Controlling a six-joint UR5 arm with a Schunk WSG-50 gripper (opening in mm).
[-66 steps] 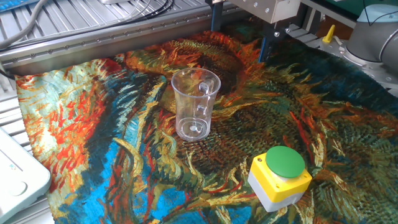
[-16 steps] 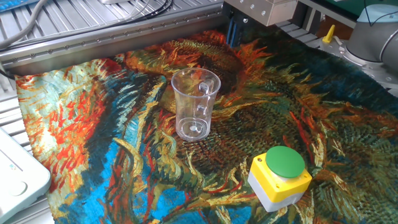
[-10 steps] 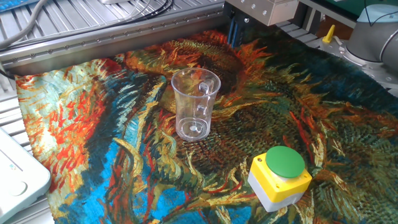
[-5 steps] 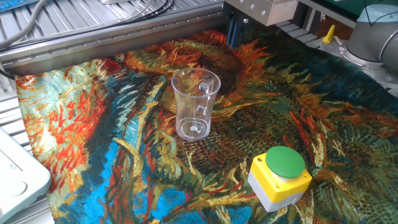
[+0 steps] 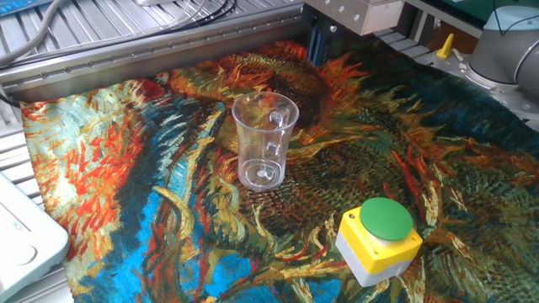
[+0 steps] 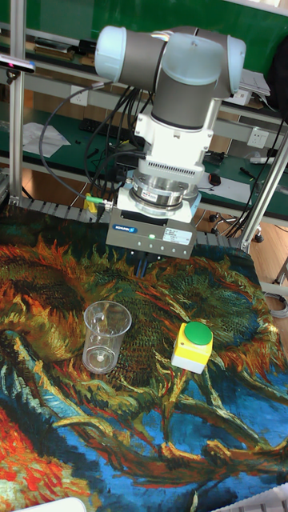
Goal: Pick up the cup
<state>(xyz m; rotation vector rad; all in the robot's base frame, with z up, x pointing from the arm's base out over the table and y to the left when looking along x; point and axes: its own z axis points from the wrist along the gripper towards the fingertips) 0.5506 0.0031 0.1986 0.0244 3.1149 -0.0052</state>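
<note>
A white box (image 5: 21, 236) sat off the table's left edge, down by the near corner. The table itself wore a bright painted cloth (image 5: 101, 151) with orange, blue and yellow swirls.

Next came the cup (image 5: 264, 140). It was clear, and it stood upright on the cloth near the middle of the table, a little toward the far edge. Nothing was touching it. It had no handle. In the tall fixed view the cup (image 6: 106, 336) stood alone on the cloth, with bare cloth all around it.

Above and behind the cup hung the gripper (image 5: 317, 44), close to the far edge of the table. It was well apart from the cup and higher up. Only the dark fingers showed under the pale body, close together, and I could not tell if they were open or closed. They held nothing.

Farther right, near the table's near edge, sat a yellow box with a green button (image 5: 379, 238) on top. It was apart from the cup too.

So I think the job had hardly begun. The cup was not picked up yet. The gripper would need to go over to the cup, come down, close on it and lift it.
</note>
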